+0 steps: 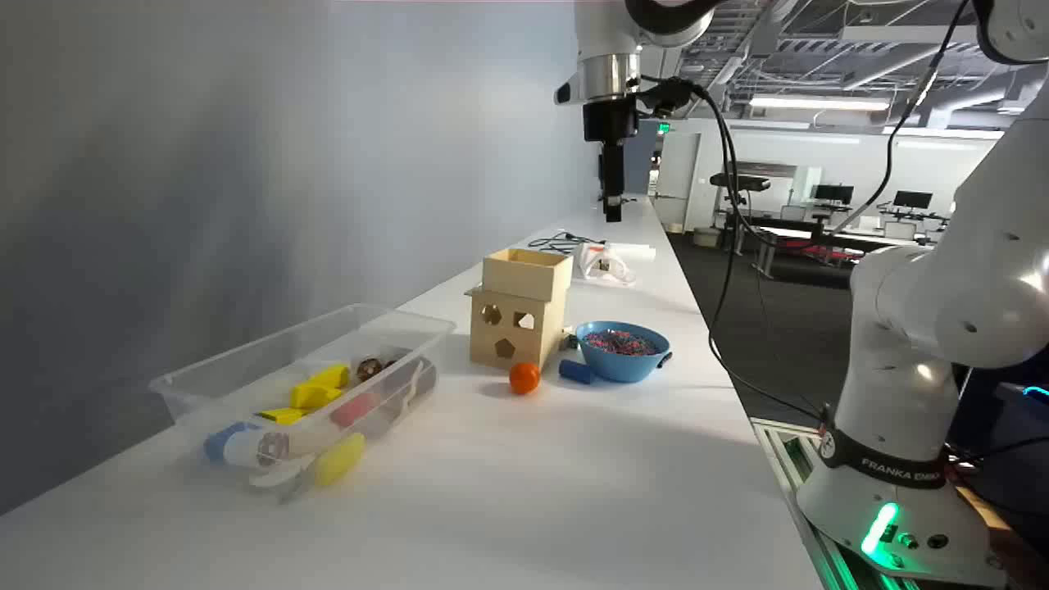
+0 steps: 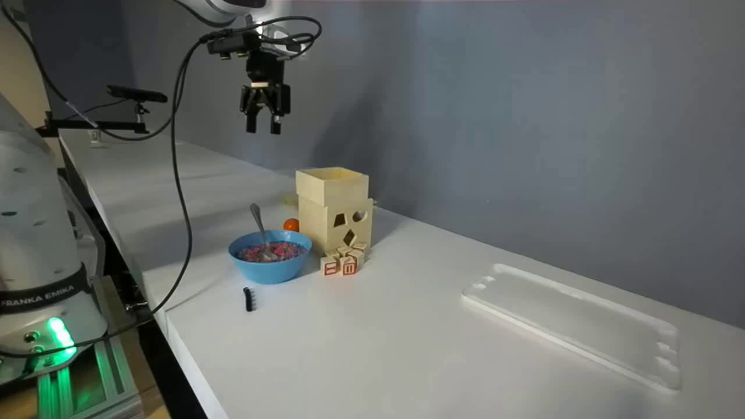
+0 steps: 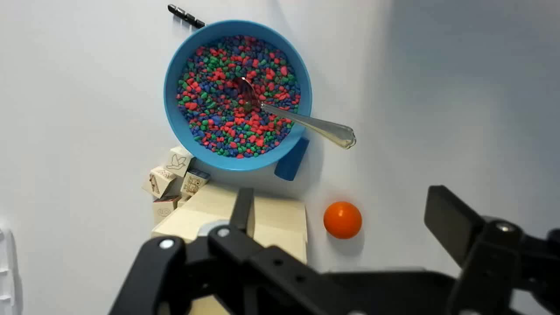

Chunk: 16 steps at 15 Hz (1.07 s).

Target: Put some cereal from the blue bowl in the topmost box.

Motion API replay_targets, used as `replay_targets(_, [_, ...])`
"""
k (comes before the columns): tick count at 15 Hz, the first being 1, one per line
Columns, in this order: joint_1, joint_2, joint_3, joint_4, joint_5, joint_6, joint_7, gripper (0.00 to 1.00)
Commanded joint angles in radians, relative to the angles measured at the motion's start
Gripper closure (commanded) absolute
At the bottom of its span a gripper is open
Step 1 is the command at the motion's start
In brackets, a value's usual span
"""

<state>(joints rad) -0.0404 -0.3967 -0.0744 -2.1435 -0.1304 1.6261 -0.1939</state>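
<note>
the pincer (image 2: 263, 125) hung in the upper left of an exterior view, fingers spread pretty wide. the cereal (image 3: 212, 120), just little red, blue and green bits, sat in the blue bowl (image 3: 171, 94), upper left of center in the wrist view, with a spoon (image 3: 306, 121) handle poking past the rim toward lower right. topmost box (image 2: 349, 189) was near mid-frame in an exterior view, stacked on a box with cutout holes (image 2: 326, 230).

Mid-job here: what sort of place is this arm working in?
Probably a lab or open office: an exterior view shows monitors, ceiling strip lights and a small green sign in the background.
</note>
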Motion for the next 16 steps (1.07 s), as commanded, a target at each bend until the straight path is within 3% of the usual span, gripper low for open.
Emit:
replay_targets(1, [0.003,0.001,-0.003,0.002,-0.001,-0.002,0.001,0.00])
replay_targets(12, [0.003,0.001,-0.003,0.002,-0.001,-0.002,0.001,0.00])
replay_targets(16, [-0.002,-0.048,0.065,-0.103,-0.059,0.107,0.194,0.00])
